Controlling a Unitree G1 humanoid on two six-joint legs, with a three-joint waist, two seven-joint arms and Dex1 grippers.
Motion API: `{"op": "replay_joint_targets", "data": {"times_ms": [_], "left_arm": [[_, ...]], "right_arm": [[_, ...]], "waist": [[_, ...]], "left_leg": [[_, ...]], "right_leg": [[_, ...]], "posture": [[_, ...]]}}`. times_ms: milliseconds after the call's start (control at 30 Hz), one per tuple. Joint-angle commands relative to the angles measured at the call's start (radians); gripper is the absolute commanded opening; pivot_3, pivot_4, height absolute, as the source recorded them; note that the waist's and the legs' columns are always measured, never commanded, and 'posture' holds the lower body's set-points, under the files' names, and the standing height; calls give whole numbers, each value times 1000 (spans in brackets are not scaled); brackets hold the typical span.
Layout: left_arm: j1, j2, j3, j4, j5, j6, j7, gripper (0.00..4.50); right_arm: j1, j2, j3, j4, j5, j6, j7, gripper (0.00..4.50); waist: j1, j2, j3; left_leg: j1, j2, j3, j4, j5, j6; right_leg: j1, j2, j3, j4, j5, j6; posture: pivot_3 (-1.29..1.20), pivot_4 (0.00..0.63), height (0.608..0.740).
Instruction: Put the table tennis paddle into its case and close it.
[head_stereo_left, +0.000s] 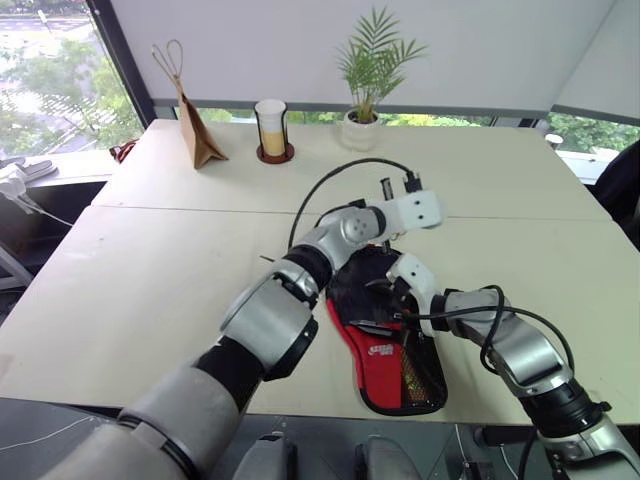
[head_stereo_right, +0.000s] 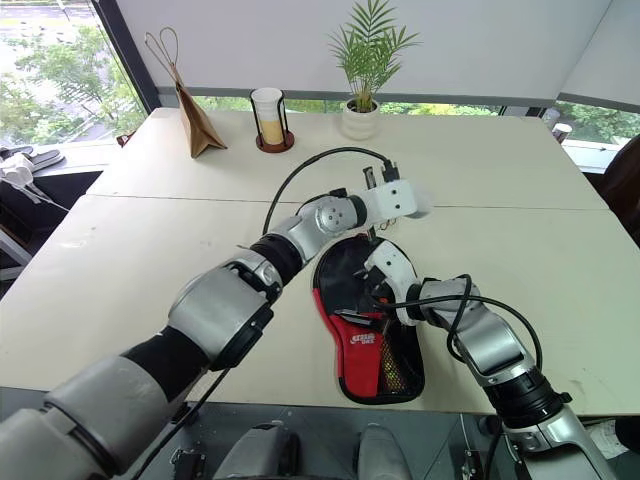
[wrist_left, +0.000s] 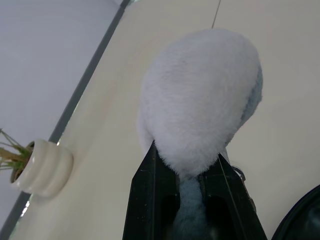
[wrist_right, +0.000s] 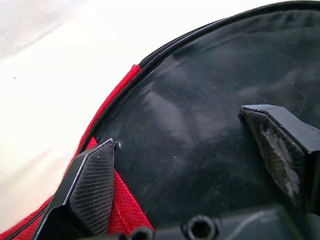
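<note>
Table (head_stereo_left: 150, 290) carried the case (head_stereo_right: 365, 345) at lower centre, paddle (wrist_right: 200, 125) seemingly inside. Right claw (wrist_right: 185, 150) spread wide over its black face; left claw (wrist_left: 192, 192) pinched the fluffy ball (wrist_left: 200, 100). Closing step: next, draw the zip round.

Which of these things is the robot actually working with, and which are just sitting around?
In use: case; fluffy ball pinched in left gripper; right gripper, open over the case.

Lying about: potted plant, paper bag, cup in holder.
</note>
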Motion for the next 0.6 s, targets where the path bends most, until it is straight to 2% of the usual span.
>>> {"op": "replay_joint_targets", "data": {"times_ms": [33,300,467,567,600], "left_arm": [[-44,-41,34,-43,-33,-45,2,94],[-41,-88,49,-47,-34,-59,-34,94],[-25,-77,48,-45,-31,-41,-57,94],[0,-41,56,-42,-38,-24,-92,1216],[4,-34,62,-42,-42,-16,-99,1733]], "right_arm": [[77,3,154,102,-48,88,29,4500],[92,-6,159,90,-59,82,25,4500],[87,-5,157,93,-59,81,26,4500],[83,-8,155,100,-63,74,28,4500],[82,-8,154,103,-64,71,29,4500]], "waist": [[0,0,0],[1,0,0],[1,1,-1],[0,1,-1],[0,2,-2]], "left_leg": [[0,0,0,0,0,0],[0,0,0,0,0,0],[0,0,0,0,0,0],[0,0,0,0,0,0],[0,0,0,0,0,0]], "right_leg": [[0,0,0,0,0,0],[0,0,0,0,0,0],[0,0,0,0,0,0],[0,0,0,0,0,0],[0,0,0,0,0,0]], "posture": [[0,150,740],[0,150,740],[0,150,740],[0,150,740],[0,150,740]]}}
